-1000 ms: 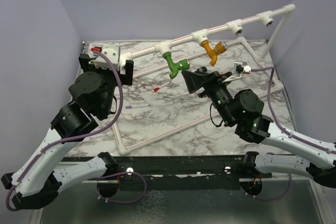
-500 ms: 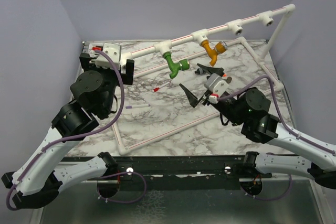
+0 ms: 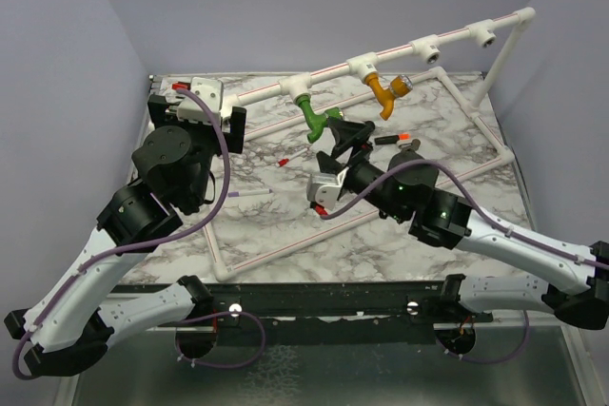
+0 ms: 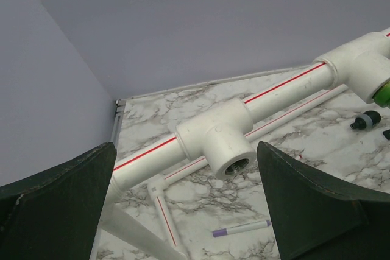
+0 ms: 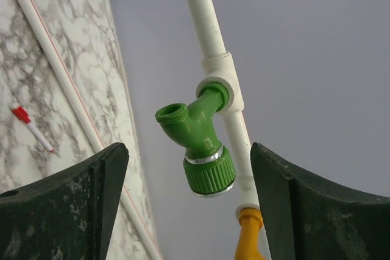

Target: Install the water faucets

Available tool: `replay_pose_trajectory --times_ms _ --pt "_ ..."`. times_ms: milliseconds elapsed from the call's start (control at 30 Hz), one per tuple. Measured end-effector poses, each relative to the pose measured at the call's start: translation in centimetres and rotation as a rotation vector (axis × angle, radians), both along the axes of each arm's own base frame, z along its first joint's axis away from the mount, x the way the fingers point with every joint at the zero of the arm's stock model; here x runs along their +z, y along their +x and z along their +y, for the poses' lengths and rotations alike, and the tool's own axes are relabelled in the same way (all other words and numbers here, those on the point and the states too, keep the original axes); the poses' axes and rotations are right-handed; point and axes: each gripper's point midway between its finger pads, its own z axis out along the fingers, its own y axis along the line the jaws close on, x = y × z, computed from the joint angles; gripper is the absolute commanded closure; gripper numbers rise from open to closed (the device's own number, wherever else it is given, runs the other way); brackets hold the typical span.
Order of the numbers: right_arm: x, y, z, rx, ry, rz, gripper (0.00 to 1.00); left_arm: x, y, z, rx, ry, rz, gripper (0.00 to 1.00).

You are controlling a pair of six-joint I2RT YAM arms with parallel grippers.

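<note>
Right claw: your right gripper (image 5: 187, 150) has its jaws spread wide and grips nothing. The green faucet (image 5: 198, 129) sits framed between its fingers, with clear space on either side in the wrist view.
Left claw: your left gripper (image 4: 186, 147) is fully spread and empty, facing a vacant T-socket (image 4: 213, 135) on the raised rail.
Green faucet, position: it hangs from a socket on the upper rail of the pipe frame (image 3: 266, 91), spout pointing down and outward. Whether it is screwed fully home cannot be told.
Orange faucet, position: the orange faucet (image 3: 388, 92) hangs from the next socket along the same rail.
Handling, judged: these are rigid moulded plastic and probably light. They should not deform under the pads, but the smooth curved body is likely to slip or twist.
Where to hold: take the ribbed collar (image 5: 209, 175) with its silvery ring, or the straight neck by the socket. Avoid the bend.
Risk: a hard sideways push may flex the slender rail, so turn about the socket's axis.
</note>
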Motion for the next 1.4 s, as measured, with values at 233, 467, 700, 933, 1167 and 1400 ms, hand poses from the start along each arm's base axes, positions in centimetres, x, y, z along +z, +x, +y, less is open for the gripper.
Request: replay_pose_trajectory --times_ms 233,467,700,933,1167,1400 --pt "-0.8 2.7 1.6 -0.094 -0.126 -0.140 0.23 0.0 0.0 0.0 0.001 0.002 0.002 0.01" --pt "-0.7 4.7 2.2 -0.200 -0.155 -0.225 0.29 0.0 0.0 0.2 0.008 0.006 0.003 0.01" --pt "0.2 5.5 2.3 -0.256 -0.130 -0.247 0.41 0.0 0.0 0.3 0.016 0.014 0.003 0.01" --pt "0.0 6.1 2.2 -0.295 -0.113 -0.238 0.63 0.0 0.0 0.4 0.018 0.016 0.003 0.01" --pt "-0.4 6.5 2.0 -0.338 -0.052 -0.192 1.00 0.0 0.0 0.4 0.018 0.019 0.003 0.01" --pt "-0.7 6.6 2.2 -0.338 0.153 -0.048 1.00 0.0 0.0 0.4 0.018 0.019 0.002 0.01"
